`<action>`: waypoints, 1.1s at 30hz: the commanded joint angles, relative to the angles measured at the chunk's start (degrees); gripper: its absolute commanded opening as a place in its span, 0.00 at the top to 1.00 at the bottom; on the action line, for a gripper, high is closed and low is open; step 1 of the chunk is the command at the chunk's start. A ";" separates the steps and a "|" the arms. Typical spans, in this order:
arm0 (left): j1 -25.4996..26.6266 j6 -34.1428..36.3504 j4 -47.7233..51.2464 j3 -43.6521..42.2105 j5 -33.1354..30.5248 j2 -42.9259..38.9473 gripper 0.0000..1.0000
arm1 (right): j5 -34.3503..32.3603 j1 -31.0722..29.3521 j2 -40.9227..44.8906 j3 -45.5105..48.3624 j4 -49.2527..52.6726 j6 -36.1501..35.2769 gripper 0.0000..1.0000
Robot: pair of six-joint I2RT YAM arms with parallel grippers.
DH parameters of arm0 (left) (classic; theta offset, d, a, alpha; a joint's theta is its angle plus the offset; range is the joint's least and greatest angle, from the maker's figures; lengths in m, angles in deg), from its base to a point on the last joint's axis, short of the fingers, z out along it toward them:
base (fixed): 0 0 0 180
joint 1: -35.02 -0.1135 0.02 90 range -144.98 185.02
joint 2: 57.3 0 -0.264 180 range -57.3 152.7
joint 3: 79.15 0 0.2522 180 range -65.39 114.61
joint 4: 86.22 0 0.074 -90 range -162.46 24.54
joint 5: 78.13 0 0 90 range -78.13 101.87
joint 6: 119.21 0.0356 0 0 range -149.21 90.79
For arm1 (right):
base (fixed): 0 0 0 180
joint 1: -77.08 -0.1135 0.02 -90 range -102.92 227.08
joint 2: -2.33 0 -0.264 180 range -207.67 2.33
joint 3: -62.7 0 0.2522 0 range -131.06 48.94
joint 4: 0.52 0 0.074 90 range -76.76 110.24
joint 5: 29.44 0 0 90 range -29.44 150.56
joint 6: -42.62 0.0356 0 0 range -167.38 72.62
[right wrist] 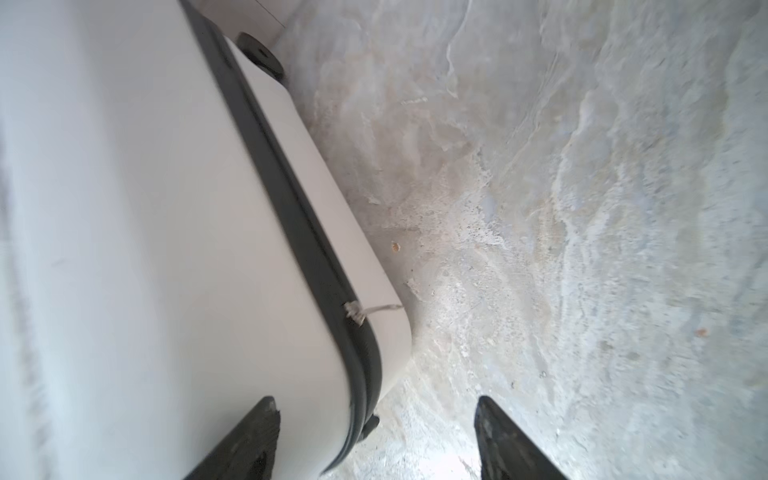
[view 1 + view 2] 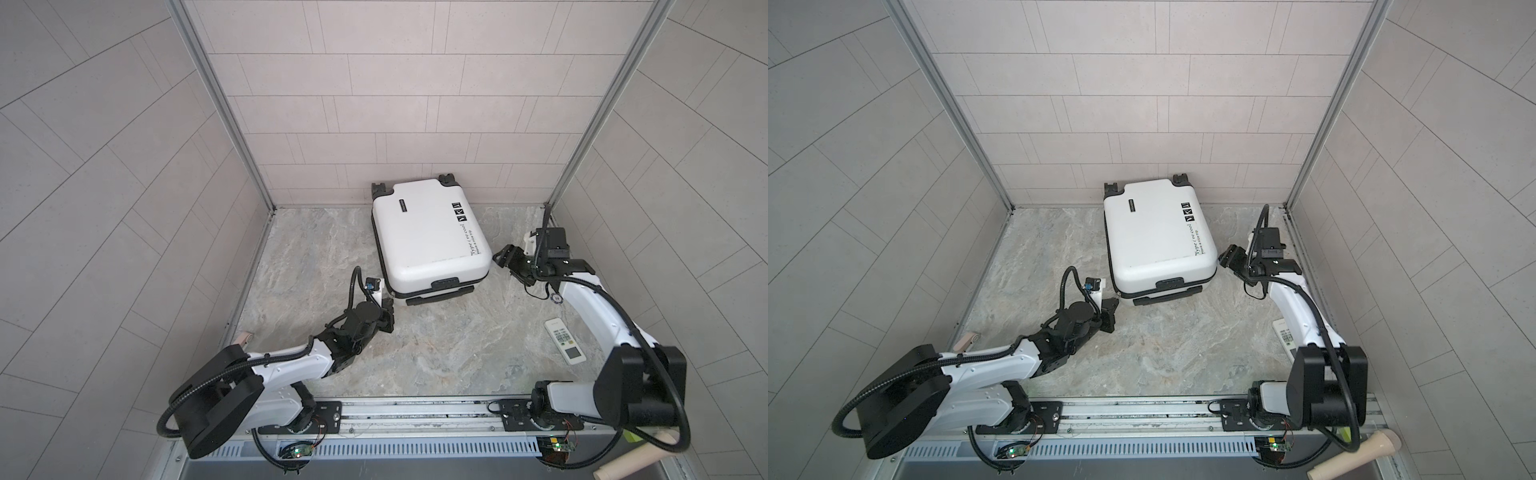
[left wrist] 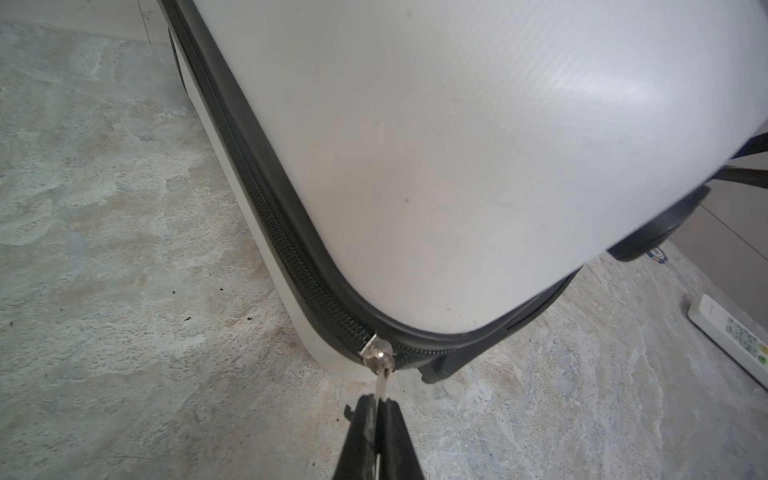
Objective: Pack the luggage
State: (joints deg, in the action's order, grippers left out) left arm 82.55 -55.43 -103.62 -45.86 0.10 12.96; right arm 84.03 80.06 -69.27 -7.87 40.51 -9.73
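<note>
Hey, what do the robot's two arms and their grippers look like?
The left arm and right arm have white shells with black joint housings and black ribbed cable conduit looping alongside. The left gripper and right gripper have slim, tapered black fingers. A small round disc lies on the floor by the right arm.

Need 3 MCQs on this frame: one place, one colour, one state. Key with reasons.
1. Where does the remote lie? A on the rail B on the floor beside the right arm C against the back wall
2. Colour of the luggage's zipper band? A red B white C black
3. The left gripper is: A shut on the zipper pull B open above the shell C out of view
Key: 1 B, it lies by that arm in both top views; 2 C, the band shows black in both wrist views; 3 A, the wrist view shows the pull pinched.
</note>
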 commanded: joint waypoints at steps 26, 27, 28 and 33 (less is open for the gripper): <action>-1.34 -5.20 -7.15 -4.84 2.14 3.76 1.00 | -23.30 -53.57 -5.80 7.80 -24.52 -2.74 0.82; -1.34 -5.01 -7.32 -4.77 2.40 3.92 1.00 | -23.71 -53.77 -6.91 7.35 -25.27 -3.10 0.83; -1.38 -4.98 -7.42 -4.85 2.69 3.92 1.00 | -24.45 -53.87 -7.81 6.98 -25.90 -3.34 0.83; -1.47 -4.72 -7.77 -5.07 3.55 3.70 1.00 | -32.71 -53.96 -11.59 5.44 -27.14 -3.85 0.86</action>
State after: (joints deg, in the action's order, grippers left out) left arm 81.37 -60.72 -114.35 -49.25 3.19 16.83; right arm 58.43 26.12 -79.54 -0.99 15.90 -12.68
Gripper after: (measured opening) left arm 0.049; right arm 0.143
